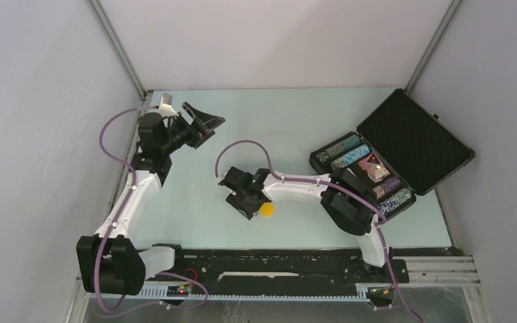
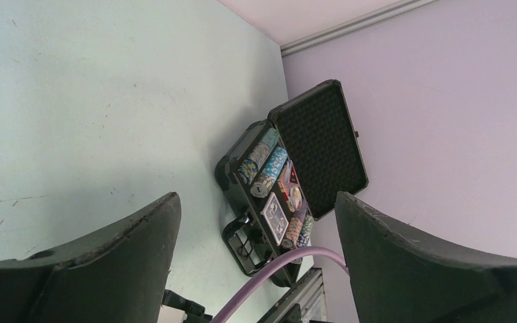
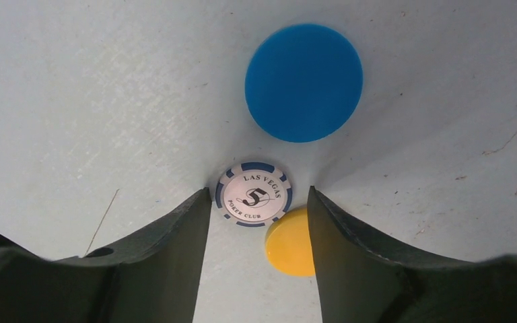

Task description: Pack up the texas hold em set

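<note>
The open case [image 1: 417,134] holds chip rows [image 1: 347,151], but one chip [image 3: 253,195], a yellow disc [image 3: 289,243] and a blue disc [image 3: 303,82] lie in the middle of the table [image 1: 296,121], at the open right claw [image 3: 257,195].

I see a blue disc [image 3: 303,82], a yellow disc [image 3: 291,242] and a white chip [image 3: 254,194] with blue edge marks and dark lettering. The table [image 3: 74,101] is pale green. The case [image 1: 414,138] is black, dimpled inside.

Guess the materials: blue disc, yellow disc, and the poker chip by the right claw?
Blue disc: probably plastic. It is flat, an even matte colour, and has no print.
Yellow disc: same look, likely plastic.
Poker chip: plastic or clay composite, can't tell which. It has a printed white centre and blue edge spots.
</note>
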Controlling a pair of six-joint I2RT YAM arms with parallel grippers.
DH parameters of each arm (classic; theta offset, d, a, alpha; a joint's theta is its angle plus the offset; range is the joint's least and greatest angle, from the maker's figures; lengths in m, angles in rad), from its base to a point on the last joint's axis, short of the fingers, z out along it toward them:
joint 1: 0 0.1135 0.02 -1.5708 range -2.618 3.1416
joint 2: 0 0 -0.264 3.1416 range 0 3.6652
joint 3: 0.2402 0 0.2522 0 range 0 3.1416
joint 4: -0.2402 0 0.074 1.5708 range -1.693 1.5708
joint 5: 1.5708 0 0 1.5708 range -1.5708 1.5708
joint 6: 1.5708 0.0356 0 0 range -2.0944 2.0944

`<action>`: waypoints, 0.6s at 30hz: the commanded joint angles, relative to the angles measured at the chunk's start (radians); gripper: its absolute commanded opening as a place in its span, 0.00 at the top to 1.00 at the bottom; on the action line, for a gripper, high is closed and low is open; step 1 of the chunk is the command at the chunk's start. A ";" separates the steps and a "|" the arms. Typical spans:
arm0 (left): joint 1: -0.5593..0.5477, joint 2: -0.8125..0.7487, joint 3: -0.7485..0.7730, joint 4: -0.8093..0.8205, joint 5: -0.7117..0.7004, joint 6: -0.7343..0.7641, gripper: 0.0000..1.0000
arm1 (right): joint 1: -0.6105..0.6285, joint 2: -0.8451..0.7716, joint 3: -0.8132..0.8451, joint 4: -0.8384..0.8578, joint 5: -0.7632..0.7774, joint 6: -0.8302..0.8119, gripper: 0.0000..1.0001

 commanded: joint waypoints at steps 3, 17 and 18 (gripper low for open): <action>0.001 -0.023 -0.027 0.041 0.015 -0.002 0.11 | 0.009 0.027 0.020 -0.010 -0.056 0.000 0.41; 0.001 -0.026 -0.026 0.041 0.017 -0.002 0.11 | 0.000 0.020 -0.001 -0.013 -0.092 0.021 0.39; 0.001 -0.026 -0.026 0.041 0.017 -0.002 0.11 | -0.003 0.022 -0.001 -0.013 -0.096 0.020 0.39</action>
